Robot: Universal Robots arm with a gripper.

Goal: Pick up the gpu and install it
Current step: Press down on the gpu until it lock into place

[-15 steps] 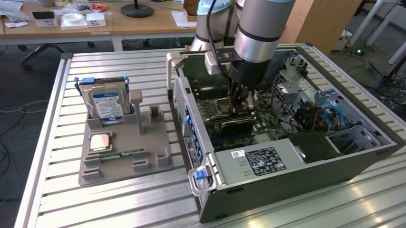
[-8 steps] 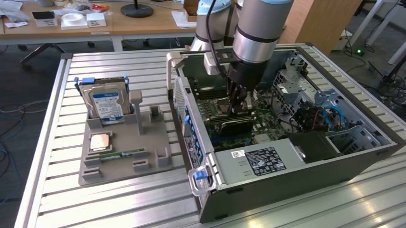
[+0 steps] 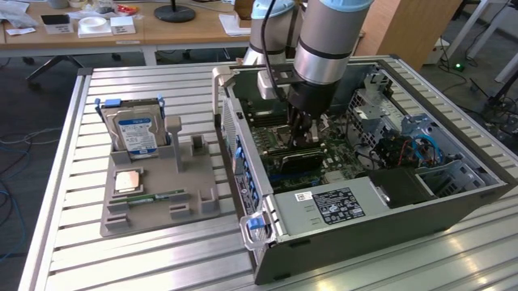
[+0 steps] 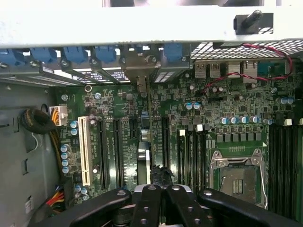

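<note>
gpu (image 4: 144,163) edge-on under shut hand (image 4: 160,196)

the exterior view is evenly lit by soft daylight-like room light, with pale glare streaks on the slatted metal worktop (image 3: 162,254) in front of the computer case (image 3: 364,206). the inside of the case is darker, its depths in shade beneath the arm. shadows beside the case are faint and soft-edged. in the wrist view the case's top rail (image 4: 142,28) is washed out almost white, while the motherboard (image 4: 189,118) below it is dim and slightly soft. the black pincer (image 4: 158,208) nearest the lens is out of focus, with small highlights on its bolts.
</note>
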